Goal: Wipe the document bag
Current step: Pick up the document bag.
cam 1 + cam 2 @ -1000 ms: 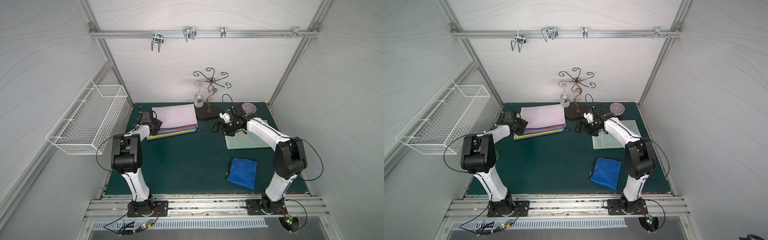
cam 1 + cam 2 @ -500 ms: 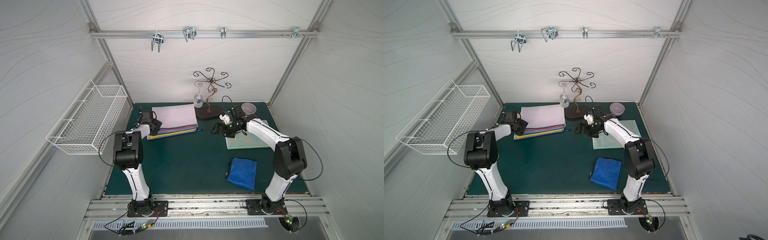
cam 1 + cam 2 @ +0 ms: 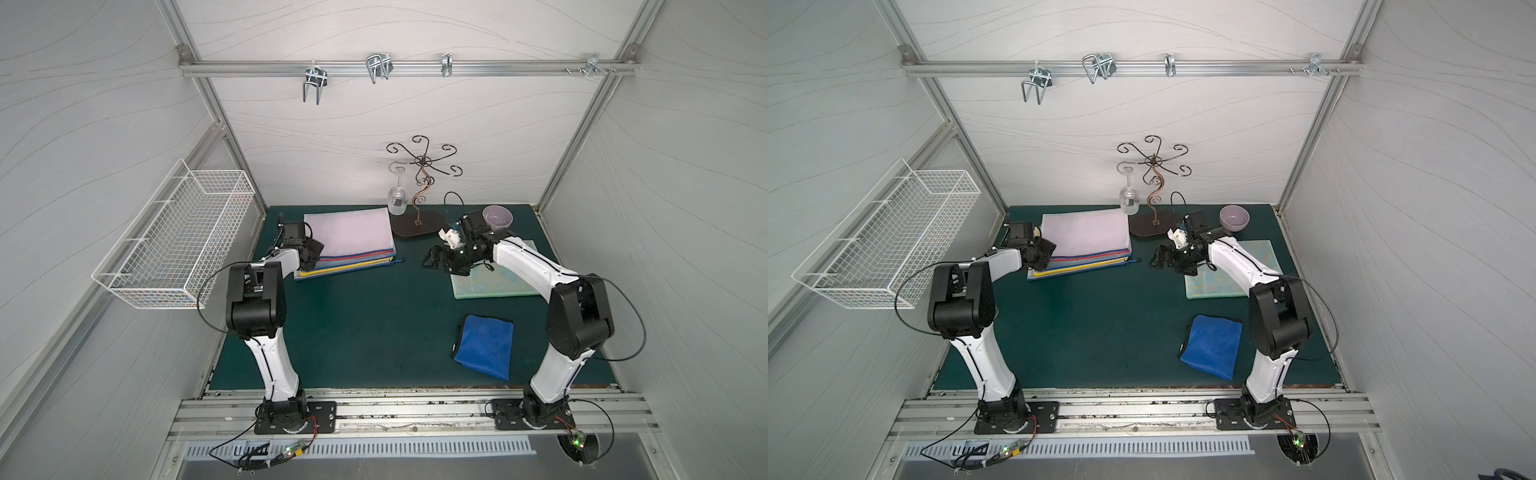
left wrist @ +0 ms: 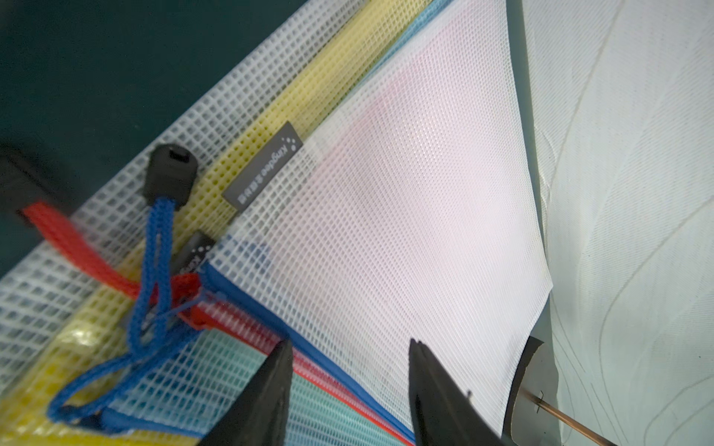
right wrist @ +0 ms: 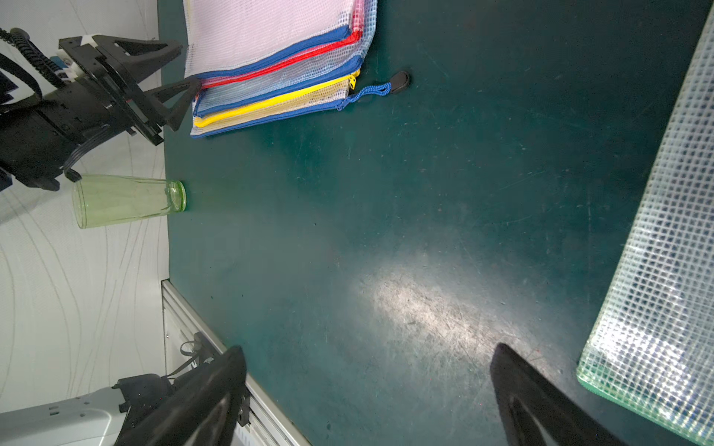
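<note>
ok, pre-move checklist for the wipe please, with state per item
1. Cloth in hand: not ok. It lies on the mat, and neither pincer holds it.
2. Right pincer free: ok. It is open and empty, over the mat.
3. Left pincer grip: cannot tell. The jaws are apart at the edge of the bag stack.
4. Green bag flat: ok. It is partly under the right arm.
5. Bag stack lying flat: ok.
6. Glass clear of the left arm: cannot tell. It stands close by.
</note>
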### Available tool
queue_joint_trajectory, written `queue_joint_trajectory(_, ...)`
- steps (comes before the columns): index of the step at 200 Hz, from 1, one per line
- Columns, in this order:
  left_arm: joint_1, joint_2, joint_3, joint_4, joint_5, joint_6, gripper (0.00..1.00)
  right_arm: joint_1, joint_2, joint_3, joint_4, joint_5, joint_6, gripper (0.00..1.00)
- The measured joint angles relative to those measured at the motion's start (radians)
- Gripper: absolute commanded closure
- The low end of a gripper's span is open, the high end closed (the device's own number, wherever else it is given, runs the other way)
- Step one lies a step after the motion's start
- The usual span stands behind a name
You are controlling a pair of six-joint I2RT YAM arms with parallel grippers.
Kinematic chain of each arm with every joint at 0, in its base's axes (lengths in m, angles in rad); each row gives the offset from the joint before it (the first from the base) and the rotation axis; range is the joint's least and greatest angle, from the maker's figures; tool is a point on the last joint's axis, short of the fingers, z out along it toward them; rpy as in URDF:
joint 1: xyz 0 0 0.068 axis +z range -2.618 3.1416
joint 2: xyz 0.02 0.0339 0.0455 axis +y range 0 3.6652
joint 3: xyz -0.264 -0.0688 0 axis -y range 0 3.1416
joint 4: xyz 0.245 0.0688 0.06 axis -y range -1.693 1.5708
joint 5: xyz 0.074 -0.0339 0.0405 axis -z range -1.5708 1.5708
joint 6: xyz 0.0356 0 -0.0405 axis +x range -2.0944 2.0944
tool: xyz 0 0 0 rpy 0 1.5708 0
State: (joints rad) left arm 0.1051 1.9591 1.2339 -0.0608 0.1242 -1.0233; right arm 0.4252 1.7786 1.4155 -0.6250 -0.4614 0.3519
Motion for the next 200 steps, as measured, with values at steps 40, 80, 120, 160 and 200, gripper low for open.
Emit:
queue_joint_trajectory(40, 0.000, 0.026, 0.000, 0.013, 0.001, 0.001, 0.49, 0.000, 0.000, 0.000, 0.000, 0.000, 0.000, 0.01)
queue_joint_trajectory(80, 0.000, 0.064, 0.008, 0.057, 0.000, 0.003, 0.50, 0.000, 0.000, 0.000, 0.000, 0.000, 0.000, 0.01)
queue_joint_trajectory(120, 0.000, 0.097, 0.014, 0.136, 0.007, 0.006, 0.56, 0.000, 0.000, 0.000, 0.000, 0.001, 0.000, 0.01)
queue_joint_trajectory(160, 0.000, 0.127, 0.014, 0.192, 0.007, 0.009, 0.99, 0.008, 0.001, 0.000, 0.000, 0.003, 0.000, 0.01)
queue_joint_trajectory(200, 0.000, 0.140, 0.009, 0.260, 0.034, 0.016, 1.00, 0.018, 0.001, 0.001, 0.000, 0.011, 0.000, 0.01)
